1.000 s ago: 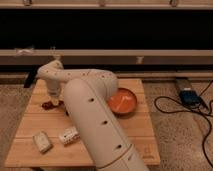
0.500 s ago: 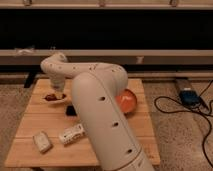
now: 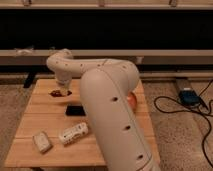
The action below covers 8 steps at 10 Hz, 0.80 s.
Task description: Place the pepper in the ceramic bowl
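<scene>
Gripper is up above the tabletop by the far-left corner, hanging off the wrist end of the arm. It's closed, and has hold of the pepper. Pepper is held above the table at the gripper's tip, on the side twd the left edge.

Counts: 1 arm, 1 gripper, 1 pepper, 1 bowl, 1 block, 2 white items, 1 box.

Hidden/cut off: the bowl shows only as an orange-red sliver by the right edge; the rest is behind the arm. The arm's thick upper part runs from the near edge up across the right half of the tabletop, covering the near-right corner too. It sits btwn pepper and bowl, which are well apart.

Others: the block, black and flat, lies near the middle, just twd the near edge from the gripper and apart from the pepper. Its right end meets the arm's outline. By the near-left corner there's a small white pad. A longer white packet w/ dark marks lies near it twd the middle, not touching. Markings are too small to read.

Off the table, past the right edge on the floor, there's a blue box w/ black cables looping around it.
</scene>
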Available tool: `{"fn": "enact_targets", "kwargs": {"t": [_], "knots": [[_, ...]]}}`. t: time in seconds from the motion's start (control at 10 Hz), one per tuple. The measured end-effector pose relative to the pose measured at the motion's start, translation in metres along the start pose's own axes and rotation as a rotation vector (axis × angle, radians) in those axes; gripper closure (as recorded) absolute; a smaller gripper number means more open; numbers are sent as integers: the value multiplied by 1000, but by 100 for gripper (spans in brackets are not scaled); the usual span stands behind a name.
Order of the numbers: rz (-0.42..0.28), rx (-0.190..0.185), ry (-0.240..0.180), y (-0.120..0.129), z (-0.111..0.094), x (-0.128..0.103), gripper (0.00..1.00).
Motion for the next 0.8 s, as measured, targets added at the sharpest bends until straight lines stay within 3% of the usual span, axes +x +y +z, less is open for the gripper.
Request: {"fn": "enact_targets", "kwargs": {"t": [0.3,0.6,0.8], "knots": [[82,25,-20,4,-33,59,100],[207,49,-54,7,-78,94,100],[292,57,-47,9,-94,126,100]]}}
